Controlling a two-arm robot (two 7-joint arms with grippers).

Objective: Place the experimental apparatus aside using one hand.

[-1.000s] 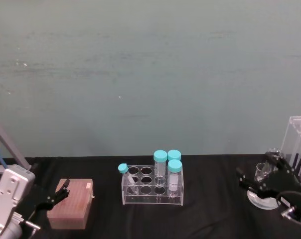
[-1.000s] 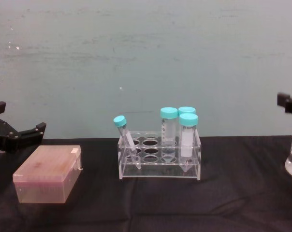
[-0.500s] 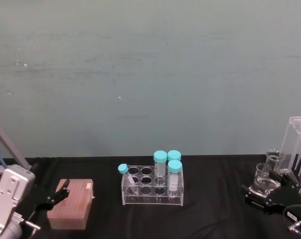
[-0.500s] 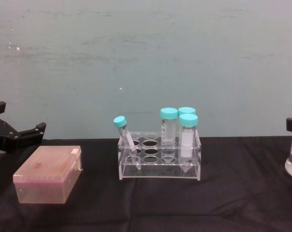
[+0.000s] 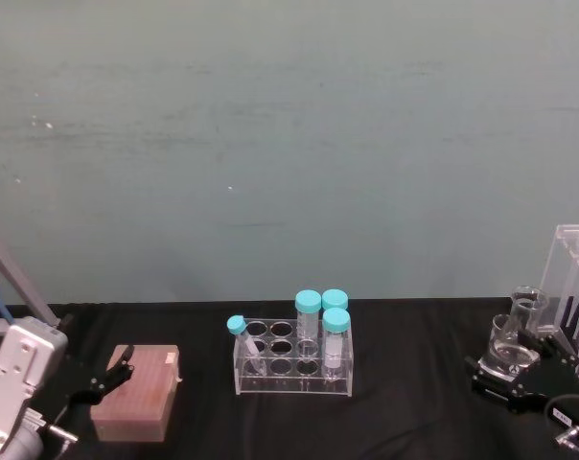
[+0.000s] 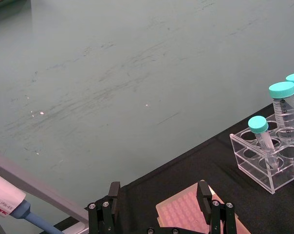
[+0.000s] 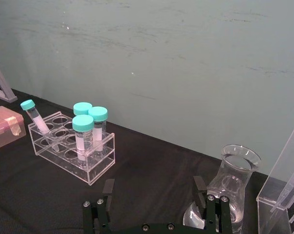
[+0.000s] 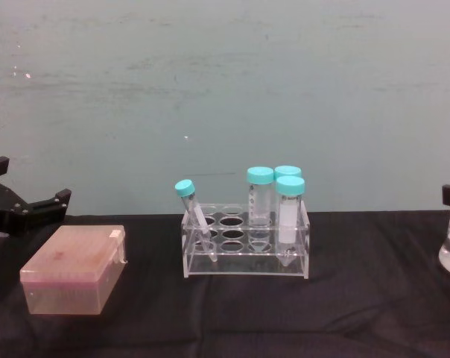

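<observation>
On the bench (image 5: 395, 422): box (image 5: 136, 391) at left, tube rack (image 5: 292, 362) mid-bench, flask (image 5: 516, 343) at right (tall rack (image 5: 577, 278) just behind, beaker (image 5: 503, 329) beside).

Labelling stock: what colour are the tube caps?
Teal screw caps on the clear plastic tubes; clearest in the chest view.

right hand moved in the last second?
Yes. The right hand dropped lower and shifted right toward the conical flask, judged against the test tube rack.

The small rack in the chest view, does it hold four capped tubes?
Yes: the rack holds four tubes with teal caps, three upright at its right side and one leaning tube at its left end.
</observation>
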